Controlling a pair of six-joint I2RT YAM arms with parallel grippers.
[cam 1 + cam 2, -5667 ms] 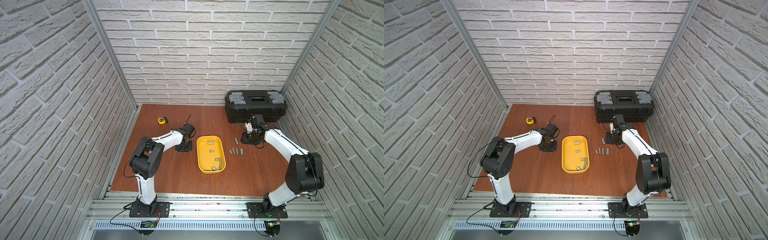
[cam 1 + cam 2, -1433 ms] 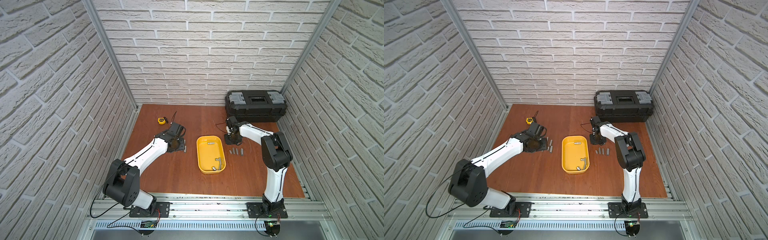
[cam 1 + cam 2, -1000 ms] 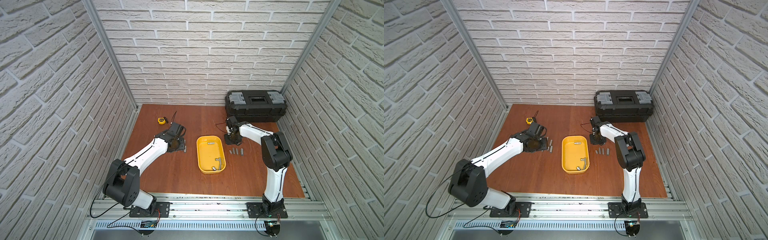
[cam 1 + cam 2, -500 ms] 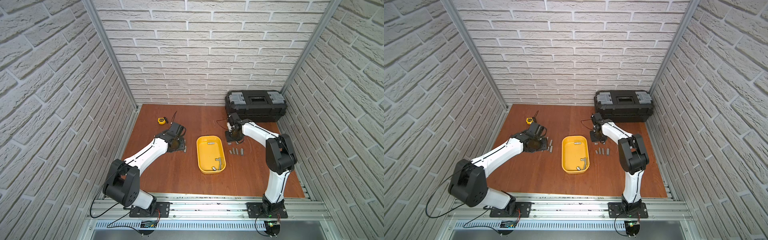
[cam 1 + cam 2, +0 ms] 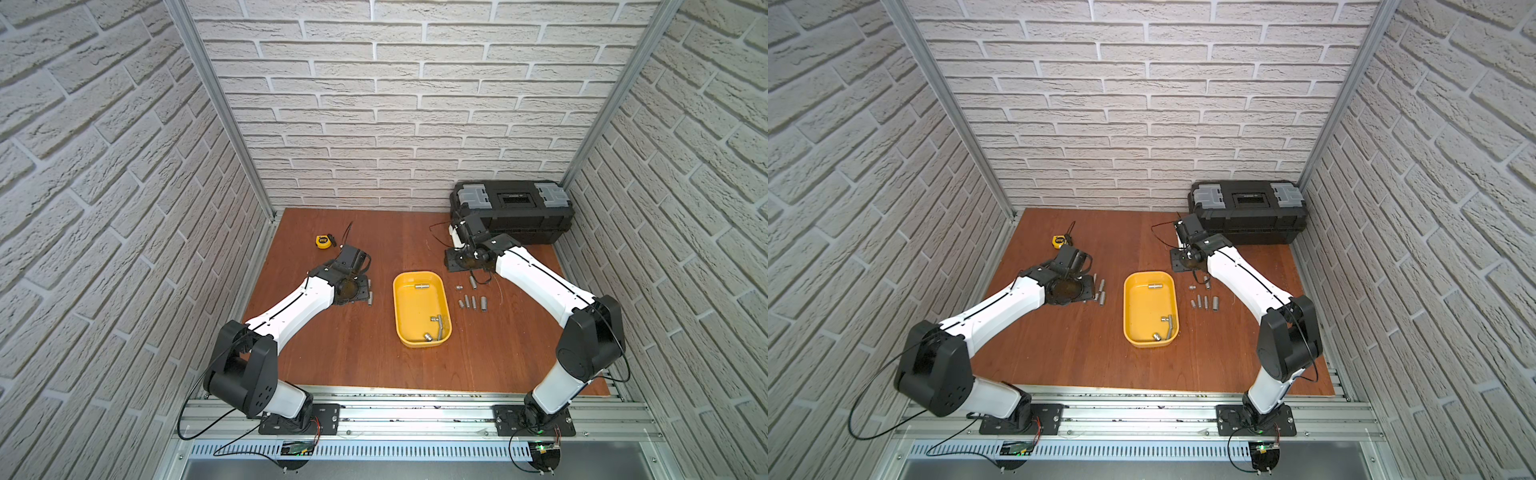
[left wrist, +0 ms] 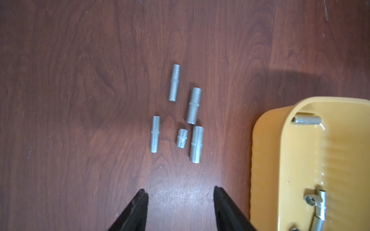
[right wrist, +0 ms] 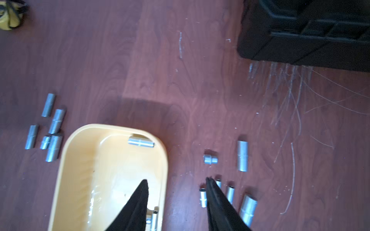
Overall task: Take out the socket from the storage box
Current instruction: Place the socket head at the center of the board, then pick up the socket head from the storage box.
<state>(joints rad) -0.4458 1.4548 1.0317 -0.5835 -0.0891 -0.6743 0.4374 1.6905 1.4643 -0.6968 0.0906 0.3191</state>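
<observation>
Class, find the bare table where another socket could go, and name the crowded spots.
Free: the near table between tub and front rail; the back strip between tape measure and toolbox. Crowded: both sides of the tub, where sockets lie.

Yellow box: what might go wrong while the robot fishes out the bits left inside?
The socket lies right by the box end wall, so a claw may slip off it or shove the box. The right claw hangs open near loose sockets on the table; a brush could roll them.
</observation>
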